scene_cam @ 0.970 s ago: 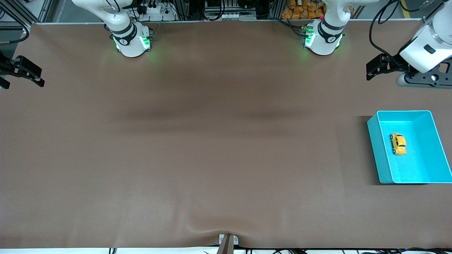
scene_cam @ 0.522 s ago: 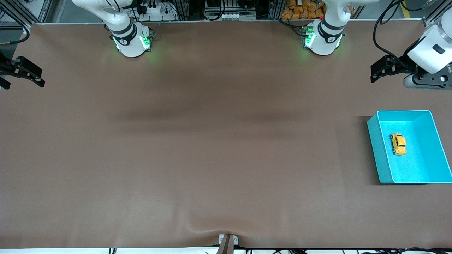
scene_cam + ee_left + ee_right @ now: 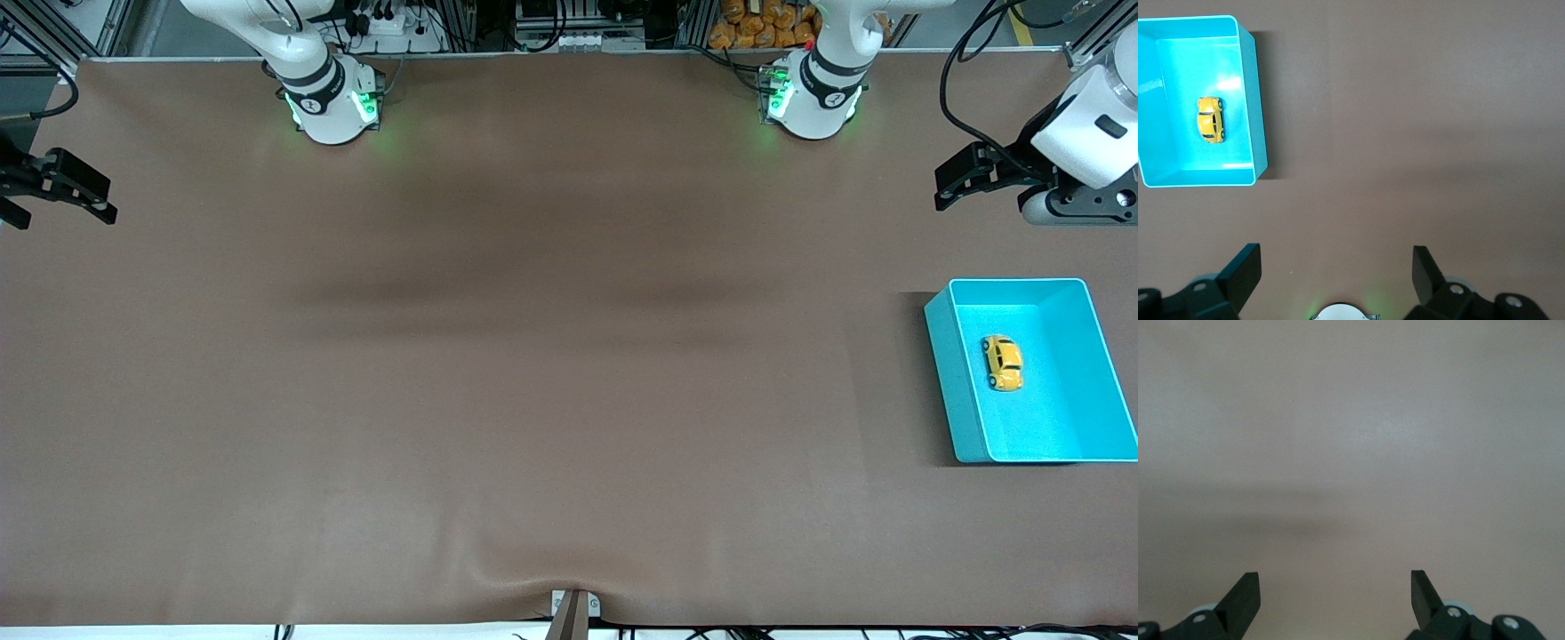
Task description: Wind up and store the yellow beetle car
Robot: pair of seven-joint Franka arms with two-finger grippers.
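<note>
The yellow beetle car (image 3: 1003, 363) lies on the floor of the teal bin (image 3: 944, 382), which stands toward the left arm's end of the table. In the left wrist view the car (image 3: 1211, 120) sits inside the bin (image 3: 1260, 137), well apart from the gripper. My left gripper (image 3: 944, 182) hangs open and empty over the table, above the stretch between the bin and the arm bases; its fingers (image 3: 1245, 270) stand wide around bare cloth, midpoint of the left gripper (image 3: 1337, 263). My right gripper (image 3: 64, 218) is open and empty at the right arm's end of the table, over bare cloth (image 3: 1335, 587).
Brown cloth (image 3: 551, 373) covers the whole table. The two arm bases (image 3: 331, 102) (image 3: 813, 93) stand along the table's edge farthest from the front camera. A small metal bracket (image 3: 573, 609) pokes up at the nearest edge, where the cloth wrinkles.
The left gripper has drifted a little toward the left arm's end of the table, toward the bin. The right gripper has shifted slightly. The car and bin have not moved.
</note>
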